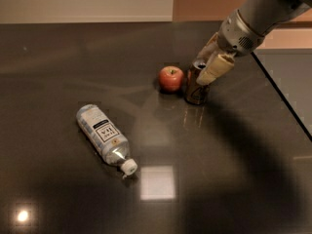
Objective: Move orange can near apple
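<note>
Dark glossy tabletop [58,57]. Grey arm [263,9], slanting down from upper right. Clear bottle [102,135], lying front left. Gripper [208,62] at rim of orange can [195,89], grasp undeterminable. Can upright, just right of apple [171,78].

My gripper [205,62] at the top of the orange can [195,90], hiding its upper right side, contact there I can't judge, arm [265,11] cut off at the top-right corner, bottle [102,136] label print too small to read
</note>
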`<state>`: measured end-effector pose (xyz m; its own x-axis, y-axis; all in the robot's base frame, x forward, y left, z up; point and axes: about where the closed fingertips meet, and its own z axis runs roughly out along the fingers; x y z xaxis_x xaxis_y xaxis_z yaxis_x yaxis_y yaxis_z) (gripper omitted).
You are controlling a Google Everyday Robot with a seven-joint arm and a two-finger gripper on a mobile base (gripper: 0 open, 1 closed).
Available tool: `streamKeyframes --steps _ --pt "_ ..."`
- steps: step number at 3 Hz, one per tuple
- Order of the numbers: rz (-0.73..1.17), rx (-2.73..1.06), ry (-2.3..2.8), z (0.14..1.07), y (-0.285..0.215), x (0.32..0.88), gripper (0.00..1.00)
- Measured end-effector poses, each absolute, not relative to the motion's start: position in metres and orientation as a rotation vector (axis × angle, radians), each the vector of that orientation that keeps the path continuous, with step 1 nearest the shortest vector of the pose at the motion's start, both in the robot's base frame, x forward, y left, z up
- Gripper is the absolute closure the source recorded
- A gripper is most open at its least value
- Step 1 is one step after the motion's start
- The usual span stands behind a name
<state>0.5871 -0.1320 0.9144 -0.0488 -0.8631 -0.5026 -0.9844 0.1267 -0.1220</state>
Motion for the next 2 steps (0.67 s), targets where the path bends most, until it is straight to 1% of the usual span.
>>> streamKeyframes --steps 1,2 --pt "0.353 -1.779 1.954 0.9137 -0.131 0.5877 0.0" --pt "0.353 -1.779 1.954 0.9136 -0.1309 0.5877 0.0"
